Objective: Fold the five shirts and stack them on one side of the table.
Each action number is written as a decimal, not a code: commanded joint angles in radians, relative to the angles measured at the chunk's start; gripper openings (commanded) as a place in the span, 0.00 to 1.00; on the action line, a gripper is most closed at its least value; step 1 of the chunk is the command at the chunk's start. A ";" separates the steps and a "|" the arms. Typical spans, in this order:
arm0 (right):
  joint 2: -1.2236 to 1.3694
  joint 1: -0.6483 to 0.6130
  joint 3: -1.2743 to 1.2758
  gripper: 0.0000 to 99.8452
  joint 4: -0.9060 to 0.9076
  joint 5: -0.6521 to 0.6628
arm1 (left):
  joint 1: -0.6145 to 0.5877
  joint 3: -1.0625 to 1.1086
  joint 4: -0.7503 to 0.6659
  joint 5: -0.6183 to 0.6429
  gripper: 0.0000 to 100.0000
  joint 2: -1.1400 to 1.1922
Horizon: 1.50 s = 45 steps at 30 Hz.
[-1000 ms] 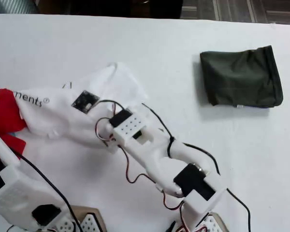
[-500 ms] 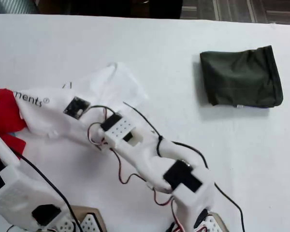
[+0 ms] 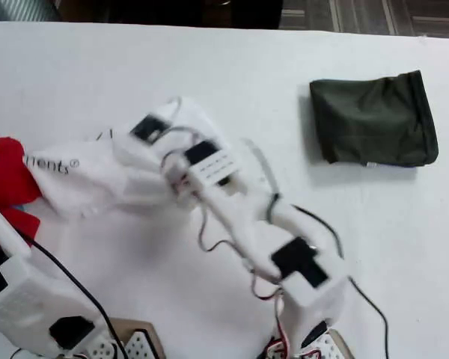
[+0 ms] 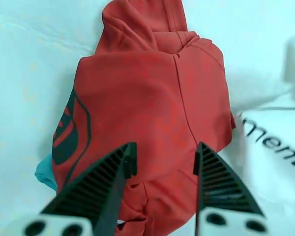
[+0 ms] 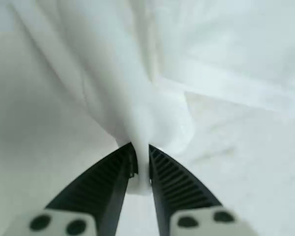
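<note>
A white shirt (image 3: 97, 176) with dark lettering lies crumpled at the table's left-centre. My right gripper (image 3: 138, 138) is shut on a pinched fold of the white shirt (image 5: 137, 88), and the cloth hangs from its tips (image 5: 139, 164). A red shirt (image 3: 6, 183) with a dark print lies bunched at the left edge, with a bit of teal cloth (image 4: 45, 172) under it. My left gripper (image 4: 162, 164) hovers open over the red shirt (image 4: 147, 93), nothing between its fingers. A folded dark green shirt (image 3: 373, 120) rests at the right.
The two arm bases (image 3: 127, 344) stand at the table's front edge, with loose cables (image 3: 209, 239) along the right arm. The white table (image 3: 232, 67) runs to a dark far edge at the back.
My right gripper has swung toward the back and right, pulling the white shirt's fold with it. The shirt has bunched up but its lettering has barely shifted. The left arm kept still.
</note>
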 commanded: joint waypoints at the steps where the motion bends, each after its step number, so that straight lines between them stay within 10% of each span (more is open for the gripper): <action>1: -0.196 0.114 -0.037 0.02 0.081 0.068 | 0.017 -0.031 0.008 -0.002 0.21 -0.006; 14: -0.595 0.426 -0.038 0.02 0.329 0.334 | 0.364 -0.082 0.261 0.049 0.21 -0.012; 31: -0.581 0.585 0.163 0.02 0.048 0.330 | 1.126 -0.102 0.288 0.172 0.24 0.006; 45: -0.584 0.667 0.285 0.02 -0.021 0.232 | 1.244 0.068 0.229 0.281 0.28 0.272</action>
